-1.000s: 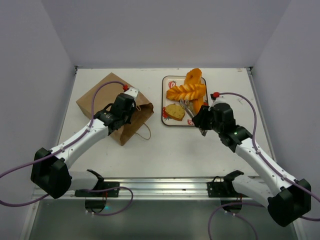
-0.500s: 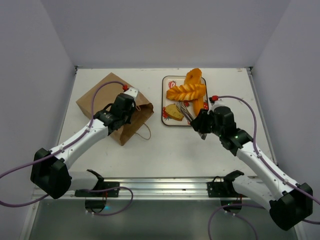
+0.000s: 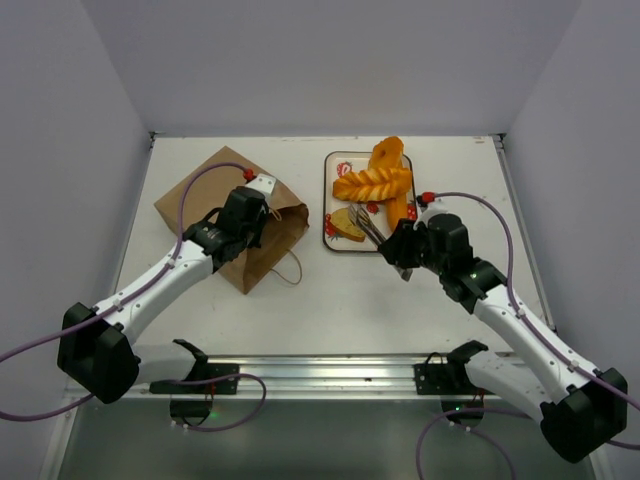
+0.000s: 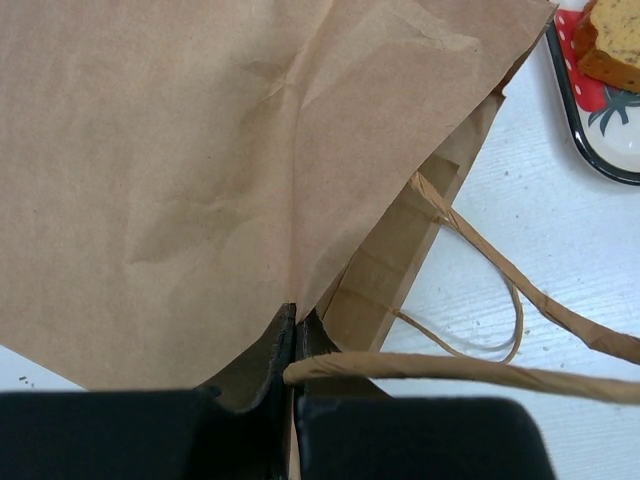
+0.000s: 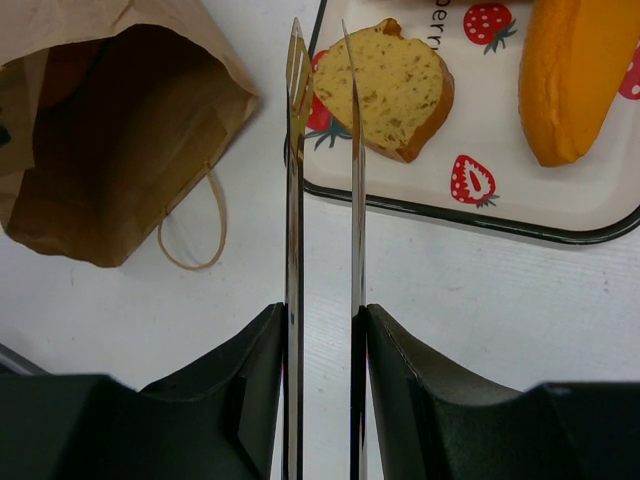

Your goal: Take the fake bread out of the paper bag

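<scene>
The brown paper bag point(image 3: 190, 197) lies on its side at the left, mouth toward the tray. My left gripper point(image 3: 258, 208) is shut on the upper edge of the paper bag point(image 4: 200, 150) at its mouth point(image 4: 295, 318), and a twisted handle point(image 4: 480, 372) runs across its fingers. Fake bread lies on the tray: a braided loaf point(image 3: 372, 184), two smooth orange loaves point(image 3: 386, 153), and a paler slice point(image 3: 349, 224). My right gripper point(image 3: 399, 250) is shut on metal tongs point(image 3: 368, 225). The tongs' tips point(image 5: 294, 60) hover beside the slice point(image 5: 390, 85), a little apart and holding nothing.
The strawberry-print tray point(image 3: 331, 170) sits at centre right, its black rim point(image 5: 480, 222) just ahead of my right fingers point(image 5: 250, 380). The bag's open mouth point(image 5: 120, 140) is dark inside. Its lower handle loop point(image 3: 290, 265) lies on the white table.
The right arm has drawn back slightly and swung the tongs left, from the loaves to the slice. The left arm still pinches the bag and has barely moved.
</scene>
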Motion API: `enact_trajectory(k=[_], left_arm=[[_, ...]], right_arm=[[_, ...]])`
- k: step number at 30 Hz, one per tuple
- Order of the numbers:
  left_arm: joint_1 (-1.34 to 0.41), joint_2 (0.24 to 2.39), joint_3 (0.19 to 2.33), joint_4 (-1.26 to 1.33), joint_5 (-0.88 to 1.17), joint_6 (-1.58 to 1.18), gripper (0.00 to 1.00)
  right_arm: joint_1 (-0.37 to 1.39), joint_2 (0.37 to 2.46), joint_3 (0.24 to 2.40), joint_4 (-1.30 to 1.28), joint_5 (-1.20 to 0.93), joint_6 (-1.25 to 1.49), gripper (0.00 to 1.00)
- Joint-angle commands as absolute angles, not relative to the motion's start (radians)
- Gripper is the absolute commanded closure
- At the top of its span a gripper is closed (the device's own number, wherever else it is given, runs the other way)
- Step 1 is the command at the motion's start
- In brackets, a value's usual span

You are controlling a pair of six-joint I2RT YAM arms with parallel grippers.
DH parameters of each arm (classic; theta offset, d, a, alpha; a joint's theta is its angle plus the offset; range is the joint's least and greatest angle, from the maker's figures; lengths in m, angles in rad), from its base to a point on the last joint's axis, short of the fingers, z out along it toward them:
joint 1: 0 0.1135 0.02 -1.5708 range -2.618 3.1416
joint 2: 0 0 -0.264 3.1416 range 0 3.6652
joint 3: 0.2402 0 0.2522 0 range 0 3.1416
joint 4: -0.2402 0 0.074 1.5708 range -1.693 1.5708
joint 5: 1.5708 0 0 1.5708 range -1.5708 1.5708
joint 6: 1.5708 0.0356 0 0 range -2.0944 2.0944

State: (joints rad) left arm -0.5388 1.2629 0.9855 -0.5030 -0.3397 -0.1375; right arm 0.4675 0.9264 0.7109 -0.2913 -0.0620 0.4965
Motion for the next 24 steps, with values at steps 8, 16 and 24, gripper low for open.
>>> enact_trajectory(k=[8, 16, 24], left_arm=[[-0.534, 1.252, 1.000, -0.500, -0.318, -0.129, 1.00], [-0.534, 1.253, 1.003, -0.500, -0.313, -0.127, 1.00], [-0.534, 1.258, 1.003, -0.500, -0.313, -0.126, 1.00]], right_arm=[[0.554, 0.910, 0.735, -0.253, -0.060, 0.509, 0.60], [0.692, 0.934, 0.718, -0.189, -0.034, 0.548, 0.60], [0.767, 0.972, 0.707, -0.144, -0.021, 0.583, 0.61]])
